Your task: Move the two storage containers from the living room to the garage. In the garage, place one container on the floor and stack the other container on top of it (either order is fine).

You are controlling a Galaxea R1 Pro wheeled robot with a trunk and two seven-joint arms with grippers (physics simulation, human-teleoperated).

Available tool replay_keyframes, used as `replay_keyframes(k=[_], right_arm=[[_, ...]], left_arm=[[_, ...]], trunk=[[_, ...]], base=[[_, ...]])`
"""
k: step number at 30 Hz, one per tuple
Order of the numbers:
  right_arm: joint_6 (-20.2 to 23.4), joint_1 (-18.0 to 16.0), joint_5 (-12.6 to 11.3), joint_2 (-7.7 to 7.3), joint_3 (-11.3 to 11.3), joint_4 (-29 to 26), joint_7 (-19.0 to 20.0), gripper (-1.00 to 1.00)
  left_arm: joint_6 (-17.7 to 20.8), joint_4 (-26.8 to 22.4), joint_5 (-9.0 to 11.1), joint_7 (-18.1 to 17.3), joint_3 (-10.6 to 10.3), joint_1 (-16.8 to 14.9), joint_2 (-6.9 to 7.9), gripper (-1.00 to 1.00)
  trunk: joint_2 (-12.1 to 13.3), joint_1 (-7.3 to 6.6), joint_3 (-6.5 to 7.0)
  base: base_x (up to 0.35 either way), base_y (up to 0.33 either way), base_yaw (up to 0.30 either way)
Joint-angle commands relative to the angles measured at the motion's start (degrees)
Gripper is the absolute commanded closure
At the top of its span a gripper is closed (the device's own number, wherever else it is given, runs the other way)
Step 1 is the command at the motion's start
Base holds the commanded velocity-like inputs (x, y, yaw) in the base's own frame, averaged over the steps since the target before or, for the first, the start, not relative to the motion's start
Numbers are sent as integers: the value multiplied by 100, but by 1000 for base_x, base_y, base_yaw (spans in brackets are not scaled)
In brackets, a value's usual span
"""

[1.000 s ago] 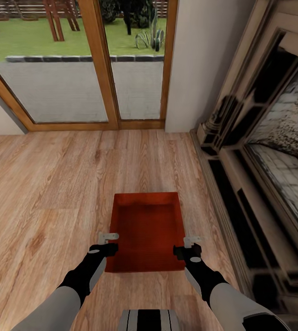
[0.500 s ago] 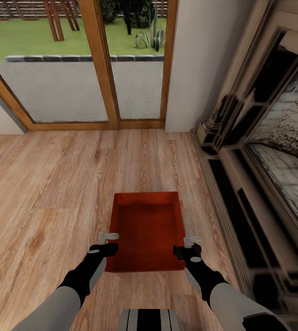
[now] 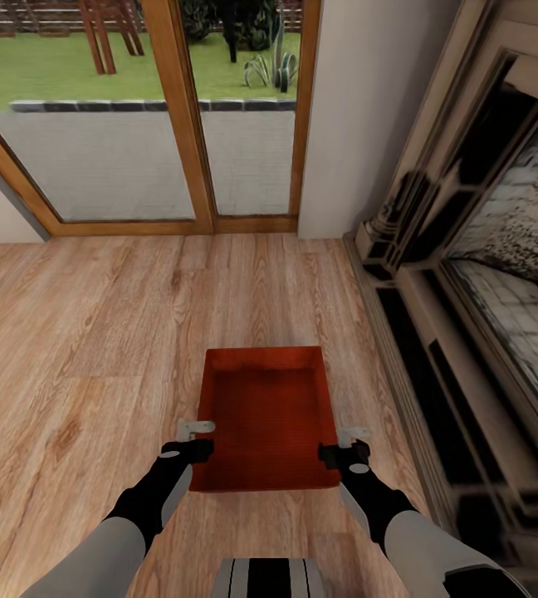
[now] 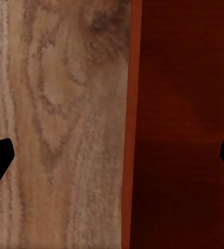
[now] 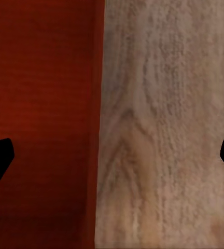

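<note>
One storage container (image 3: 267, 418) sits on the living room wood floor (image 3: 78, 332) beside the fireplace (image 3: 485, 274). Left gripper (image 3: 196, 438) and right gripper (image 3: 345, 443) straddle its side walls, jaws apart; nothing lifted, garage stacking remains.

A wood-framed glass door (image 3: 178, 116) stands at the far wall — lawn beyond it, a white wall section (image 3: 369, 108) just beside it, and a fireplace surround (image 3: 468, 316) nearer.

A smooth, matt red-orange storage container (image 3: 267, 411) sits on grained wood planks (image 3: 95, 332).
</note>
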Motion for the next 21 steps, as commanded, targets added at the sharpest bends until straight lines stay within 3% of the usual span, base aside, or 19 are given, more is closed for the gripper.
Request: replay_keyframes(k=[1, 19, 20, 21], right_arm=[[-2, -4, 28, -2, 27, 6, -37, -100], [-6, -3, 16, 4, 35, 6, -42, -100], [-5, -4, 14, 4, 32, 6, -41, 100], [-6, -2, 19, 4, 34, 6, -40, 100]], left_arm=[[28, -9, 53, 47, -36, -1, 5, -100], [42, 3, 35, 48, -47, -1, 5, -100], [53, 20, 30, 48, -51, -1, 5, -100], [66, 53, 36, 47, -60, -1, 5, 100]], trunk=[[-1, -1, -3], [-1, -1, -3], [-1, -1, -3], [-1, -1, -3]], base=[[0, 0, 0], [0, 0, 0], [0, 0, 0], [0, 0, 0]])
